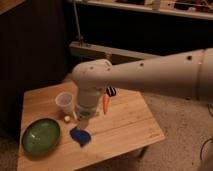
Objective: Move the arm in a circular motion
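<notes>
Green bowl [41,136] sits on the near left corner of the wooden table [127,125], well left of the gripper. Clear cup [63,101] stands upright just left of the gripper; its right edge meets the wrist segment in view, and contact cannot be told. Small white piece [66,119] lies on the wood just left of the tip. Gripper [84,113] is the short cylindrical end of the arm, well above the table middle, aimed straight down at the wood; whether it is open or closed cannot be told. Blue object [80,135] lies flat on the table, nearer the camera than the tip and close to it. Orange carrot [105,103] lies just right of the tip, long axis running away from the camera. Black item [110,91] is behind the carrot, partly hidden by the arm. White arm [155,75] fills the right half: its long thick segment comes in from the right edge and runs leftward, slightly downhill, to a rounded joint over the table, then a short segment turns down to the tip.
</notes>
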### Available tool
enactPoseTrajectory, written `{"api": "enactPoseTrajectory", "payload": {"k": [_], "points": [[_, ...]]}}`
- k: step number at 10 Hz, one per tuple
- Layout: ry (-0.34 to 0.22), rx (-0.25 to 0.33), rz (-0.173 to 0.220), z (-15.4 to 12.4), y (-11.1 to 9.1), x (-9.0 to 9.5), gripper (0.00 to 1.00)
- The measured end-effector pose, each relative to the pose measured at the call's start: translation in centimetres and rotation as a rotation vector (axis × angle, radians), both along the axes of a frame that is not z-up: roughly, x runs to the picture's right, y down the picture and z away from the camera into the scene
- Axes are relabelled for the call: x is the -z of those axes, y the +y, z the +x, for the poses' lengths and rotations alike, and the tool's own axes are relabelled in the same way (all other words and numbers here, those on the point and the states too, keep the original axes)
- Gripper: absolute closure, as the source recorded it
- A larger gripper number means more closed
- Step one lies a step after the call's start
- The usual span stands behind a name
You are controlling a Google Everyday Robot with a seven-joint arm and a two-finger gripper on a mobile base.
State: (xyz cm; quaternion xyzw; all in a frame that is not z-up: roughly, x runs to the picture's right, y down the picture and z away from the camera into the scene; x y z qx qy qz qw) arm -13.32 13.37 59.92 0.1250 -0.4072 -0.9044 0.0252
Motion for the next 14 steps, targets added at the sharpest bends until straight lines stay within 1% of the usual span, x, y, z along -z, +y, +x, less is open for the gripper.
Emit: {"api": "enactPoseTrajectory", "payload": {"k": [2,3,4,6,7,8,10,11,12,13,14], "points": [[-0.006,0.025,0.064,-3.2,-2.8,-2.8,0.96],[0.000,0.026,0.085,-3.7,-4.2,-4.0,0.96],[0.014,0.027,0.103,-3.6,-5.9,-5.6,0.96],[0.041,0.024,0.133,-2.3,-9.0,-8.1,0.96],[0.069,0.015,0.154,-0.9,-11.1,-9.7,0.96],[0.099,0.004,0.170,0.6,-12.9,-11.0,0.96],[0.158,-0.017,0.199,3.7,-15.7,-12.9,0.96],[0.207,-0.030,0.217,6.4,-17.4,-14.0,0.96],[0.245,-0.043,0.228,8.6,-18.5,-14.6,0.96],[0.297,-0.056,0.239,11.7,-19.6,-15.1,0.96],[0.344,-0.067,0.245,14.7,-20.2,-15.2,0.96]]}}
